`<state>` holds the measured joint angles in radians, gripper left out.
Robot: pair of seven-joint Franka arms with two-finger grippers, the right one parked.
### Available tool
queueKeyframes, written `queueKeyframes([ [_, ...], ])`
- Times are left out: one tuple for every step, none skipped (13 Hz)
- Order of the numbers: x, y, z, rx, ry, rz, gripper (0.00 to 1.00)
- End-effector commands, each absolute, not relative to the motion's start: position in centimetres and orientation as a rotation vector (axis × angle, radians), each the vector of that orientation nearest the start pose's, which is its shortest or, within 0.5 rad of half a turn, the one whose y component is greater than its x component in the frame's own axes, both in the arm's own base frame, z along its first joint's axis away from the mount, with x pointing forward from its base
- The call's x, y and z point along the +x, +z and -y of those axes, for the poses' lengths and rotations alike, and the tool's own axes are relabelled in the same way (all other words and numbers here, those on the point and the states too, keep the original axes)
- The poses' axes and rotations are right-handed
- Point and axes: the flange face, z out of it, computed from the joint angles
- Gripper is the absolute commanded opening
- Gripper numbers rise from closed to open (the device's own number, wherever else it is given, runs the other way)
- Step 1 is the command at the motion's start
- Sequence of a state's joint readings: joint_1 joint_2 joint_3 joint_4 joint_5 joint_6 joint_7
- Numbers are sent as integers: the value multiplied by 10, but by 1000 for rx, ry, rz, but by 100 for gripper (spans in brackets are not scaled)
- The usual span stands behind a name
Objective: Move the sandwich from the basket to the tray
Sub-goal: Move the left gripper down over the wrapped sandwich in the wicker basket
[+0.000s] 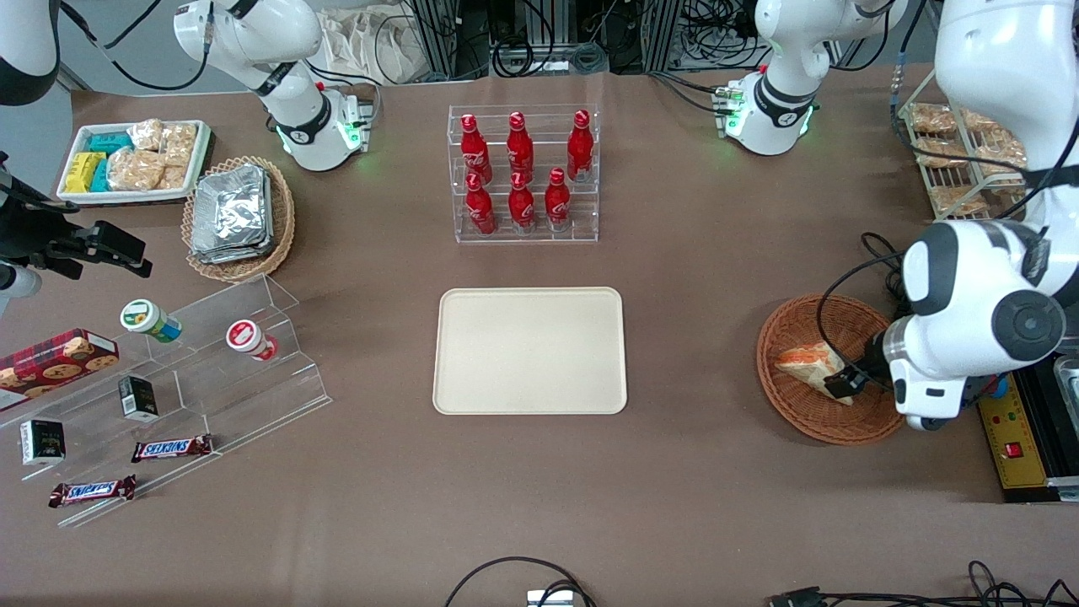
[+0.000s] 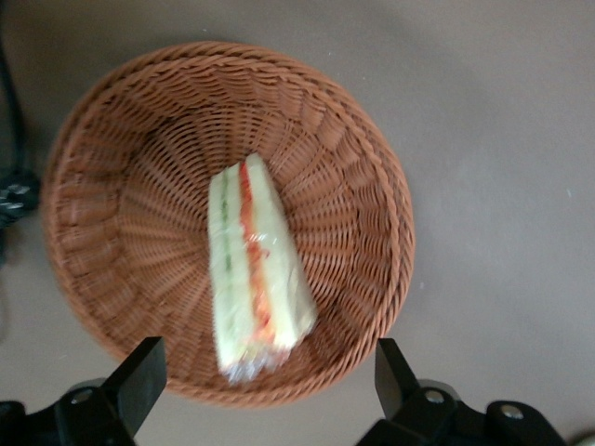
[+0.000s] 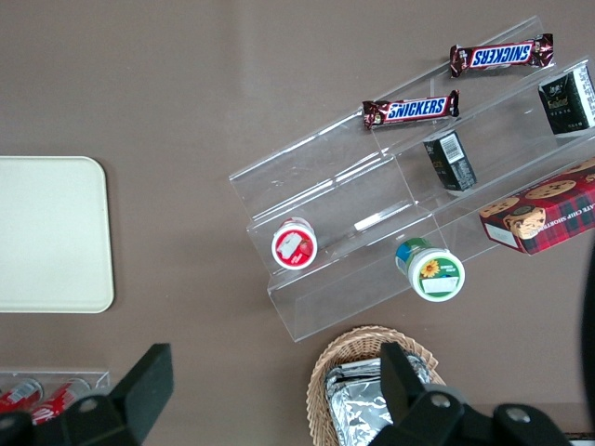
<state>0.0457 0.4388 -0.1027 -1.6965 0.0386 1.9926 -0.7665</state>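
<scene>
Sandwich (image 2: 254,268) in basket (image 2: 112,130), gripper (image 2: 262,376) spread wide (seemingly just above), tray (image 1: 530,351) apart.

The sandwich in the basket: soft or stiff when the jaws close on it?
The sandwich looks soft: layered bread would probably squash under a firm pinch. Its clear wrap may be slippery. The open gripper hovers above the basket, jaws apart wider than the wedge.

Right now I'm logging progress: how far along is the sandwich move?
Early. The sandwich lies in the basket, not lifted. The end effector hangs open just above it, fingers apart. Grasping, carrying and setting it on the tray remain.
</scene>
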Motion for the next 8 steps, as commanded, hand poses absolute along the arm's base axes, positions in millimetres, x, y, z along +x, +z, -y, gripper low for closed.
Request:
queueKeyframes([
  [649,308,23,-2853,212,1133,99],
  [648,301,23,-2833,227,1161,99],
  [646,292,24,-2819,249,1176,99],
  [644,284,24,-2810,264,1193,99],
  [639,276,24,-2797,284,1215,99],
  [635,270,26,-2790,285,1226,99],
  [631,264,26,-2783,291,1235,98],
  [630,259,26,-2785,287,1235,98],
])
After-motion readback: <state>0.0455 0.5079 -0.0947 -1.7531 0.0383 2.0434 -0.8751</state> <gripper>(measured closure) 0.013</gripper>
